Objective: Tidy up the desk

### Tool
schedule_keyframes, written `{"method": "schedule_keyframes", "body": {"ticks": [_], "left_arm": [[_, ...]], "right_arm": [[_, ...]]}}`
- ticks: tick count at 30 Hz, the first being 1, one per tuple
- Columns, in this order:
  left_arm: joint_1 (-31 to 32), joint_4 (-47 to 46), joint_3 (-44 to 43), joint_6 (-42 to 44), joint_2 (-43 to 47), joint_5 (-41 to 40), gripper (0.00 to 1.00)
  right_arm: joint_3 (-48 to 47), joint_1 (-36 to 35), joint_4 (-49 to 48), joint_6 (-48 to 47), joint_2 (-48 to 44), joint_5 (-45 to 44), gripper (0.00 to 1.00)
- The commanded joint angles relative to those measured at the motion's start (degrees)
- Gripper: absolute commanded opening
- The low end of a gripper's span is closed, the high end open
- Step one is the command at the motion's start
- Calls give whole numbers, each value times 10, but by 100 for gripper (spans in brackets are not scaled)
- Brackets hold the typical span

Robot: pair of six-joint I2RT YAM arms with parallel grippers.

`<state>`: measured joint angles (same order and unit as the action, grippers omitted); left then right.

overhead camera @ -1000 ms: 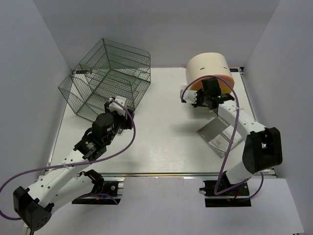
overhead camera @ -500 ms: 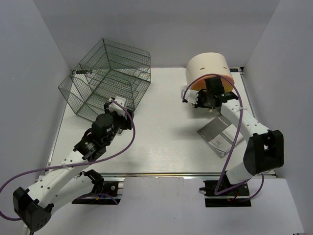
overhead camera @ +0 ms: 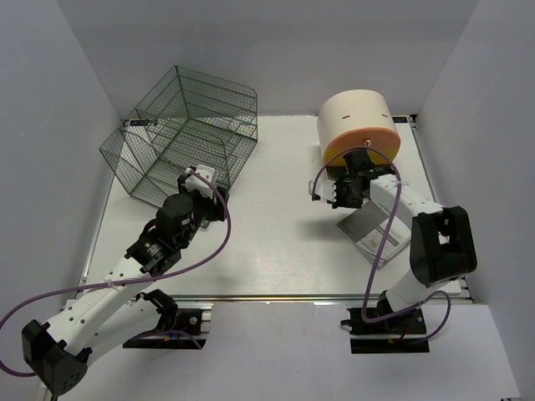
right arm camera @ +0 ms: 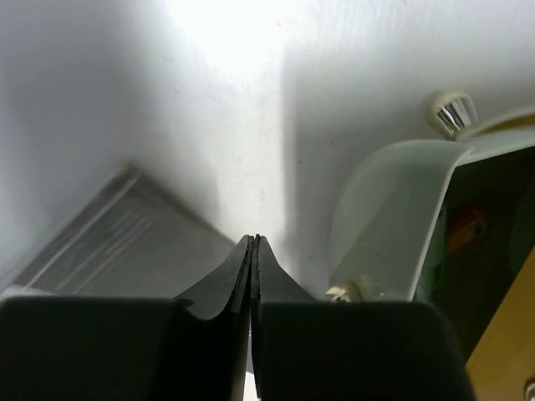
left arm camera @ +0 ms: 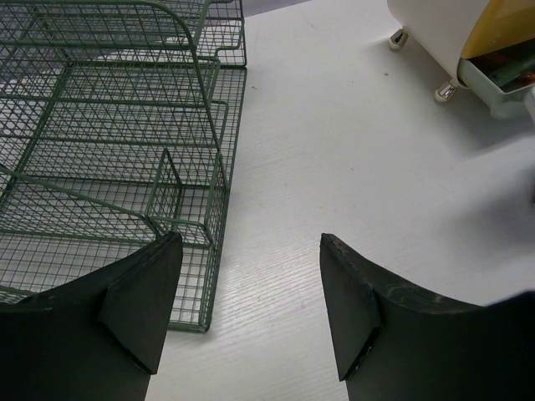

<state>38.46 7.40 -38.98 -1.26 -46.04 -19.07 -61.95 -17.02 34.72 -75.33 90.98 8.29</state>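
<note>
My right gripper (overhead camera: 334,194) has pulled back from the cream-and-orange rounded drawer box (overhead camera: 355,117) toward my base and now hangs over the white desk (overhead camera: 284,217), near the far corner of the flat grey booklet (overhead camera: 359,227). My right elbow has swung inward, and my forearm covers more of that booklet.

desk (overhead camera: 284,230) 1 | wire cage (overhead camera: 180,134) 1 | drawer box (overhead camera: 355,124) 1 | booklet (overhead camera: 364,227) 1

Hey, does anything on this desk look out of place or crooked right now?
The wire-mesh cage at far left sits askew, seemingly tipped; the drawer of the cream-and-orange box is pulled open; a grey booklet lies diagonally at right.
</note>
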Motion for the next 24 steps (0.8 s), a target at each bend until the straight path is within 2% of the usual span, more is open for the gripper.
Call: {"method": "schedule_keyframes", "body": {"ticks": [1,5,11,24], "left_arm": [[1,-8,4,5,11,-4,76],[1,-8,5,5,11,-2,76],[1,-8,5,5,8,-2,76],[1,-10,7,6,4,-10,76]], "right_arm": [[15,-3,-136,33,10,-67,0],[58,-5,-276,63,3,-118,0],[89,-5,-406,91,3,-167,0],[68,-5,-468,114,42,-180,0]]}}
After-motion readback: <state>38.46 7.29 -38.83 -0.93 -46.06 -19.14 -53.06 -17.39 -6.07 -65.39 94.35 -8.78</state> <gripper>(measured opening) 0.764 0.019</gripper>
